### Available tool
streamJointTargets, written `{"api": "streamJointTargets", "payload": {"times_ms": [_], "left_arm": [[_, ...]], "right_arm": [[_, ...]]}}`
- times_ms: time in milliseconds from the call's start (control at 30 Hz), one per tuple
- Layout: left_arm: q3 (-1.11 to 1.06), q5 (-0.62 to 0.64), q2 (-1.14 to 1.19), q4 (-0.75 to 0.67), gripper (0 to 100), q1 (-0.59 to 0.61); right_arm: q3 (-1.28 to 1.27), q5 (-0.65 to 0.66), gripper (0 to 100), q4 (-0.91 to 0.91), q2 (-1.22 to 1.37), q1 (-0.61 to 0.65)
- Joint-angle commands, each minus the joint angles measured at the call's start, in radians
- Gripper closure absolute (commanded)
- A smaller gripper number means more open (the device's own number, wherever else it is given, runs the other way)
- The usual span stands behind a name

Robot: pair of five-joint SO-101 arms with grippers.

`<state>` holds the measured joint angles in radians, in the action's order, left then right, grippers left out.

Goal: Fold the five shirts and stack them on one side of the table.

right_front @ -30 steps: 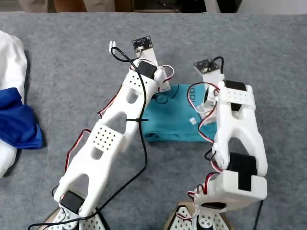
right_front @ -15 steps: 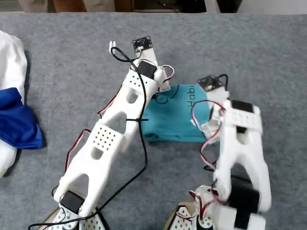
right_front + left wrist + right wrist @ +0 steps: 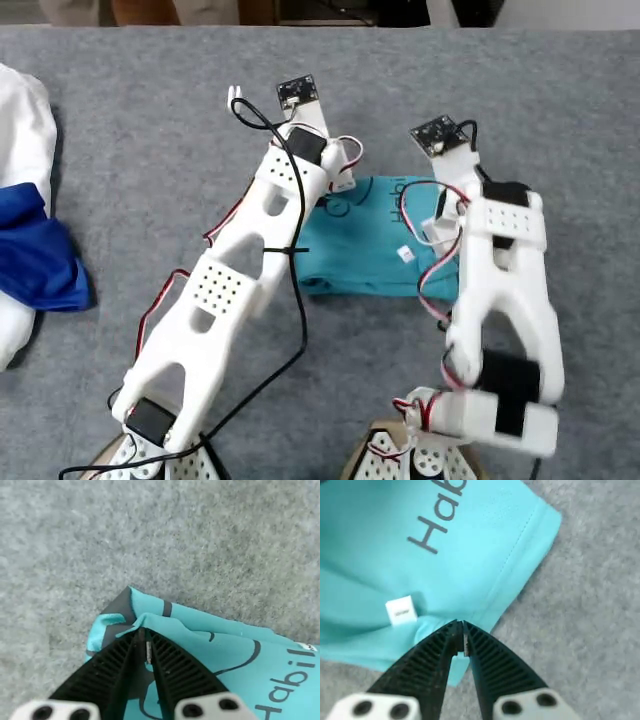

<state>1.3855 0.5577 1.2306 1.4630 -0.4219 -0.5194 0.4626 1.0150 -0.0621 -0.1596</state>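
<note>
The left arm extends diagonally from its base at the near edge of the table to the far left corner of the teal shirt. The right arm rises from its base and folds forward, so its wrist sits over the shirt's right side.

The left arm holds the same pose as half a second earlier. The right arm's wrist has moved farther across the table, and the arm now covers more of the shirt's print. The shirt itself has not shifted.

The left gripper is fully closed, and a raised fold of the shirt's corner is pinched between its ribbed fingers. The right gripper is closed to a thin slit directly over the shirt's right edge, near a small white label. Whether it has caught any cloth cannot be determined.

The teal shirt lies folded at the table's centre, between the two arms. A white garment and a blue shirt lie at the left edge, well apart from it.
</note>
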Motion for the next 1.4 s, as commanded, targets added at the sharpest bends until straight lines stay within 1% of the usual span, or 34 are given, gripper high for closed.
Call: {"api": "streamJointTargets", "payload": {"times_ms": [0, 133, 233, 467, 633, 767, 867, 967, 1033, 1100, 1233, 1367], "left_arm": [[0.014, 0.000, -0.013, 0.012, 98, 0.017], [0.014, 0.000, -0.013, 0.012, 98, 0.017], [0.014, 0.000, -0.013, 0.012, 98, 0.017], [0.014, 0.000, -0.013, 0.012, 98, 0.017], [0.014, 0.000, -0.013, 0.012, 98, 0.017], [0.014, 0.000, -0.013, 0.012, 98, 0.017], [0.014, 0.000, -0.013, 0.012, 98, 0.017], [0.011, 0.008, -0.013, 0.014, 98, 0.020], [0.015, 0.043, -0.013, 0.028, 98, 0.029], [0.015, 0.051, -0.013, 0.028, 98, 0.038], [0.015, 0.049, -0.013, 0.028, 98, 0.037], [0.015, 0.048, -0.013, 0.026, 98, 0.037]], "right_arm": [[0.062, -0.006, 98.8, -0.032, 0.077, 0.012], [0.039, -0.002, 98.9, -0.031, 0.108, 0.022], [-0.005, 0.000, 98.9, -0.029, 0.071, 0.019], [-0.206, 0.060, 98.9, -0.029, -0.136, 0.012], [-0.332, 0.068, 98.9, -0.035, -0.278, -0.005], [-0.346, 0.095, 98.9, -0.031, -0.351, -0.065], [-0.294, 0.095, 98.7, -0.023, -0.375, -0.045], [-0.196, 0.057, 98.6, -0.014, -0.334, 0.030], [-0.133, 0.031, 98.8, -0.014, -0.275, 0.081], [-0.077, 0.011, 98.8, -0.021, -0.202, 0.113], [0.021, 0.005, 98.9, -0.044, -0.044, 0.130], [0.050, 0.008, 99.0, -0.061, 0.087, 0.120]]}}
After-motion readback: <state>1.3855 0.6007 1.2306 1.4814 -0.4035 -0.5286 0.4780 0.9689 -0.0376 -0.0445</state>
